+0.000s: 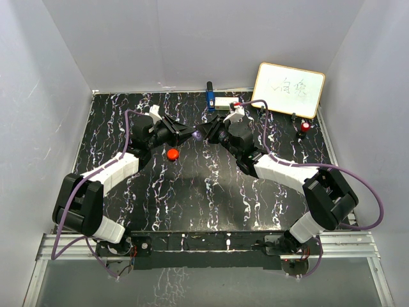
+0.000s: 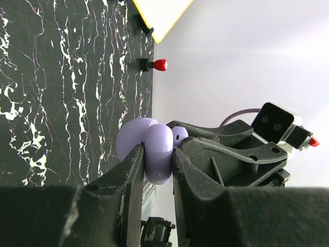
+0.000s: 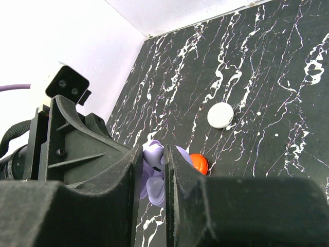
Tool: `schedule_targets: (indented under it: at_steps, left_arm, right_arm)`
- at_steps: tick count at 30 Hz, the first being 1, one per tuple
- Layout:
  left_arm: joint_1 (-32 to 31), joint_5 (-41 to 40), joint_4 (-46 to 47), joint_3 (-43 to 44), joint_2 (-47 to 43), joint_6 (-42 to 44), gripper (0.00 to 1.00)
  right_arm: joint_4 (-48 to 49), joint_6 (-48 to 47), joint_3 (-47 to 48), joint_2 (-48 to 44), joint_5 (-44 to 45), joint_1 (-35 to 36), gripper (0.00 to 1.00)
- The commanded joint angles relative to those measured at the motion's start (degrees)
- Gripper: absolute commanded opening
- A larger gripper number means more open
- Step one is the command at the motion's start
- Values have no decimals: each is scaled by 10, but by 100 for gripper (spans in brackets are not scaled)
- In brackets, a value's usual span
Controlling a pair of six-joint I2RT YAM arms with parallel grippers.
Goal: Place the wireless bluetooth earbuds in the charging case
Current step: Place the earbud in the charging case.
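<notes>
Over the counter (image 1: pixel 211 198), left hand (image 2: pixel 158 152) is clenched on purple charging case (image 2: pixel 131 136); right hand (image 3: pixel 152 153), tip-to-tip w/ it, pinches purple earbud (image 3: pixel 154 177). Red puck (image 1: pixel 172 153) lies nearby.

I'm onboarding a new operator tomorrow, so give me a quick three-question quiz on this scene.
1. True or false: the left claw is shut on a purple piece.
2. The puck lying near the left claw is: A green, B red, C blue.
3. Fill in: the whiteboard stands at the far ___ corner.

Key: 1 true; 2 B; 3 right.
</notes>
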Motion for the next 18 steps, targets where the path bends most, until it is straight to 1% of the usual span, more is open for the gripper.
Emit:
schedule_targets:
  at_steps: [1,18]
  left_arm:
    - [-4,8,33,18,-38,-6,0]
    - [-4,11,36,18,-40,-10,0]
  right_arm:
    - [-2,-8,21,1,3,2,19]
    - [-1,-7,25,3,1,2,27]
